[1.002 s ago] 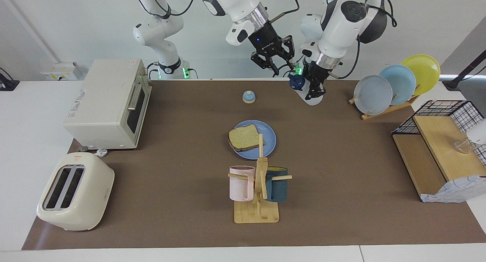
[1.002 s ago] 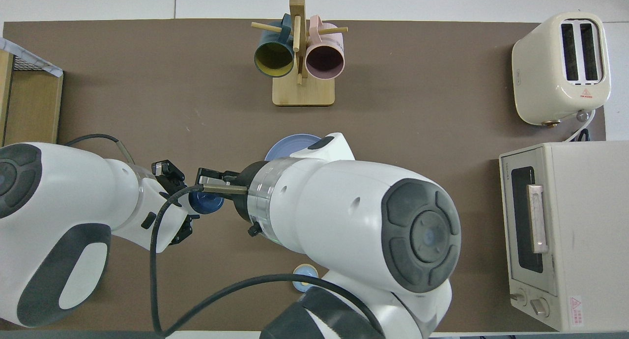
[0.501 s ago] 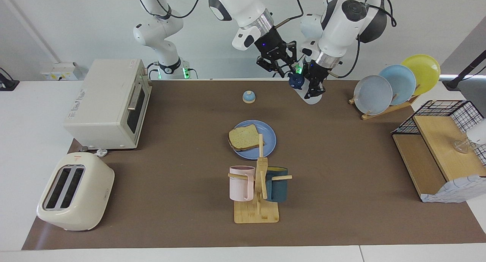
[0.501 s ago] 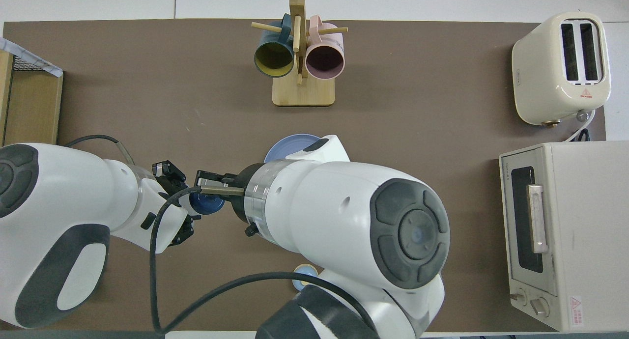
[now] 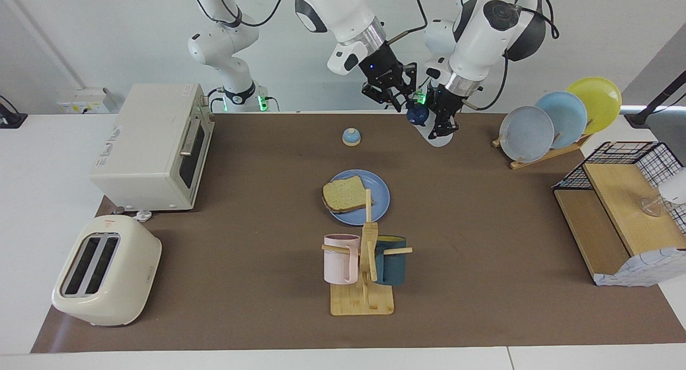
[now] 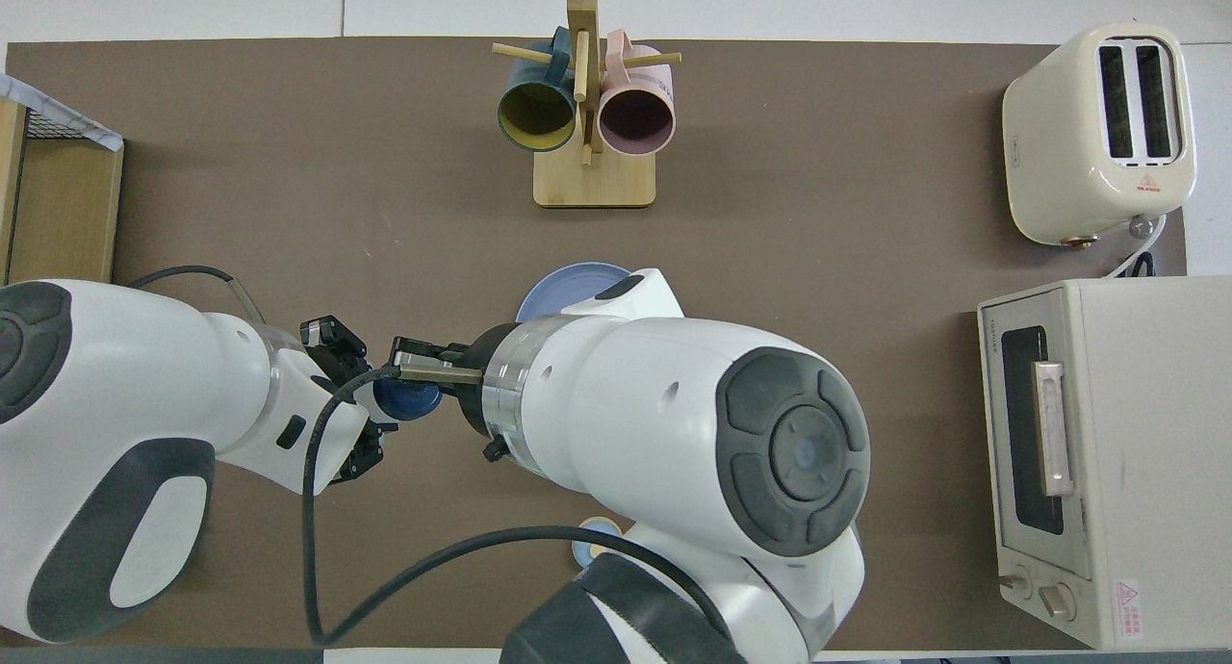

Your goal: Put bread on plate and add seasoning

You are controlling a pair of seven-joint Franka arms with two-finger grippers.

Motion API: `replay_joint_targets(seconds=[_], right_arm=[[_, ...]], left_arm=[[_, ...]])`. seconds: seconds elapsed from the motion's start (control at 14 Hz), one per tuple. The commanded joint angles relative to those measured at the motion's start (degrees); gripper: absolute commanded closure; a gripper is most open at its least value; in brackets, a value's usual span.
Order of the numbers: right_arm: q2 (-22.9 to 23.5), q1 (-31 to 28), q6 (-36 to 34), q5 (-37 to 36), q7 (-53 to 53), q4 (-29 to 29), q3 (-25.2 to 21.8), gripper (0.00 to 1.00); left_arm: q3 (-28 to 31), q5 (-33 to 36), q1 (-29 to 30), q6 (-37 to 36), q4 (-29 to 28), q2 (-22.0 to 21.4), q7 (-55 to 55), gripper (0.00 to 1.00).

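The left tool grips the seasoning above the worktop, toward the left arm's end from the bell. The right tool, fingers spread, sits at the bottle's navy cap. The bread lies on the plate, farther from the robots than the bell.

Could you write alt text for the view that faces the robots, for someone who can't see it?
The left gripper holds a seasoning bottle while the right gripper reaches its cap; the bread lies on the blue plate.
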Motion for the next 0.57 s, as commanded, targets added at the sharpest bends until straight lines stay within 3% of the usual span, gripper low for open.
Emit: replay_joint_targets(seconds=[0.0, 0.5], right_arm=[[-0.5, 0.1, 0.8, 0.1, 0.6, -1.0, 0.1, 0.68], [-0.5, 0.2, 0.8, 0.2, 0.6, -0.9, 0.1, 0.71]], left_arm=[[0.3, -0.5, -0.7, 0.0, -1.3, -1.8, -1.0, 1.00], [0.3, -0.5, -0.7, 0.1, -1.3, -1.7, -1.7, 1.00]])
